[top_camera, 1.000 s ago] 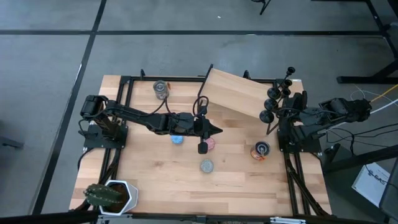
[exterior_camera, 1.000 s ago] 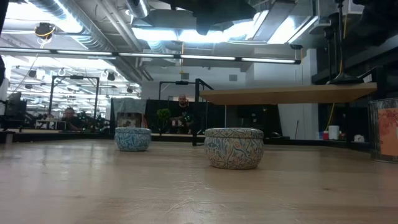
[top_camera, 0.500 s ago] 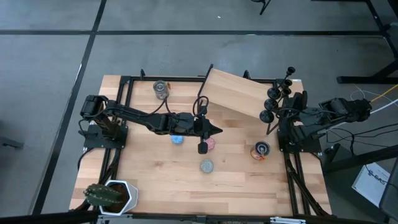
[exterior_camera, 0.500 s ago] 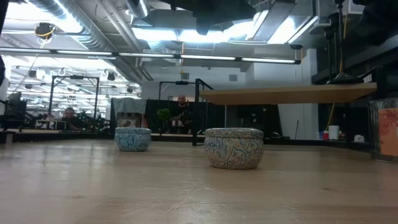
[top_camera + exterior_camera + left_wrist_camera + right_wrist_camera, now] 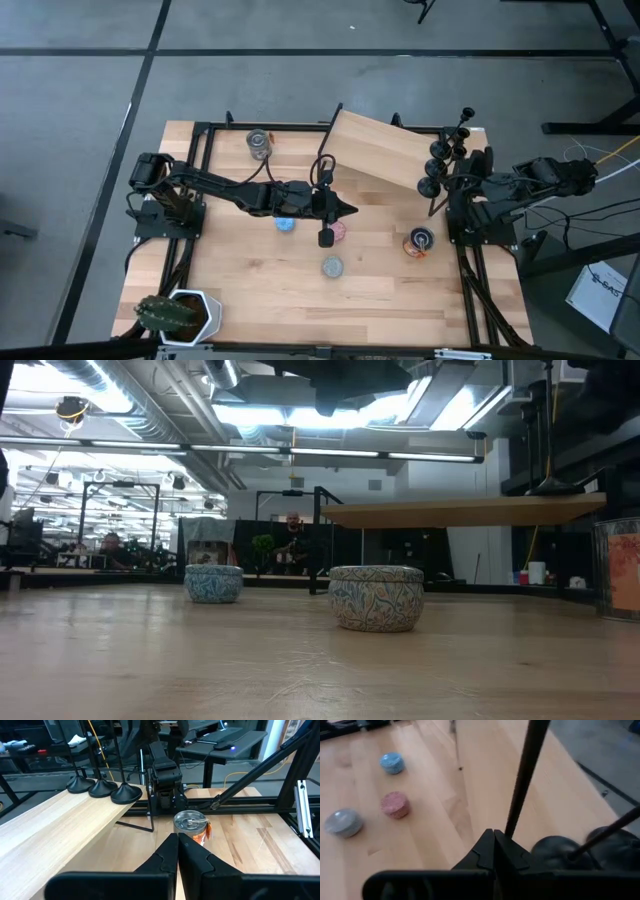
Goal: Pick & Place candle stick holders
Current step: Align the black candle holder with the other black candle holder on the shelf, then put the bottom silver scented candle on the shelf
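1. Black metal candle stick holders point(image 5: 440, 165), three with round flat bases and thin stems, stand clustered on the raised wooden board point(image 5: 385, 150) at two o'clock of the surface point(image 5: 380, 285).
2. The right gripper point(image 5: 435, 208), fingers closed and empty, sits just at their six o'clock.
3. The left gripper point(image 5: 350, 210), closed and empty, rests mid-surface, well apart at their nine o'clock.
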`<state>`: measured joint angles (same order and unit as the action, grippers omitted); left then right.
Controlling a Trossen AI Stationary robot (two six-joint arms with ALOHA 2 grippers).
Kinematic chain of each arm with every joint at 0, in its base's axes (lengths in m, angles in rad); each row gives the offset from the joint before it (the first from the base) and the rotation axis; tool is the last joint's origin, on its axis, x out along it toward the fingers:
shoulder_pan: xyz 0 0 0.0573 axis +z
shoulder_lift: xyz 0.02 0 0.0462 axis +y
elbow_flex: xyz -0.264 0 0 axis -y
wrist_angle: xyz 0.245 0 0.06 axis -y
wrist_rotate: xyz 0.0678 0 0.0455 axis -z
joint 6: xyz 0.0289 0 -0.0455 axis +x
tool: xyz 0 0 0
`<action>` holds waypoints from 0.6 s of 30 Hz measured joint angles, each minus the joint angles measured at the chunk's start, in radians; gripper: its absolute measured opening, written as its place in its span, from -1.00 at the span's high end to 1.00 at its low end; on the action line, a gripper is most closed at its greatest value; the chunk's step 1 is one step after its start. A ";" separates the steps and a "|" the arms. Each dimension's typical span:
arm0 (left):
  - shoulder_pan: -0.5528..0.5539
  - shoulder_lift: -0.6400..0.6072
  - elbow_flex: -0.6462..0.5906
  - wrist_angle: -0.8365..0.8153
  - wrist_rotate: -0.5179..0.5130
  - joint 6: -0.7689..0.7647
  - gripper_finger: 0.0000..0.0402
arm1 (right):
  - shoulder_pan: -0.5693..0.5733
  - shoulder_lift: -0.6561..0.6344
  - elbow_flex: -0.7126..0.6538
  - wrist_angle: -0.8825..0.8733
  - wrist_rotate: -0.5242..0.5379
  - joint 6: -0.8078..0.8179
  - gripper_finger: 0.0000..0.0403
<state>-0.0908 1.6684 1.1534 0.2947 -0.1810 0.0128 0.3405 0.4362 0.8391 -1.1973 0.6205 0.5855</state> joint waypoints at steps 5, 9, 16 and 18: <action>0.000 0.000 0.000 -0.006 0.000 -0.003 0.99 | 0.000 0.000 0.000 -0.002 -0.183 -0.004 0.98; 0.000 0.000 0.000 -0.007 0.000 -0.011 0.98 | 0.000 0.000 0.000 -0.003 -0.385 -0.006 0.98; 0.000 0.000 0.000 -0.007 0.000 -0.011 0.97 | 0.000 0.003 0.000 0.009 -0.501 -0.018 0.98; 0.000 0.000 0.000 -0.007 0.000 -0.011 0.98 | 0.000 0.003 0.000 0.009 -0.489 -0.003 0.98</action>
<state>-0.0910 1.6684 1.1534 0.2874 -0.1810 0.0021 0.3408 0.4393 0.8391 -1.1882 0.1315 0.5826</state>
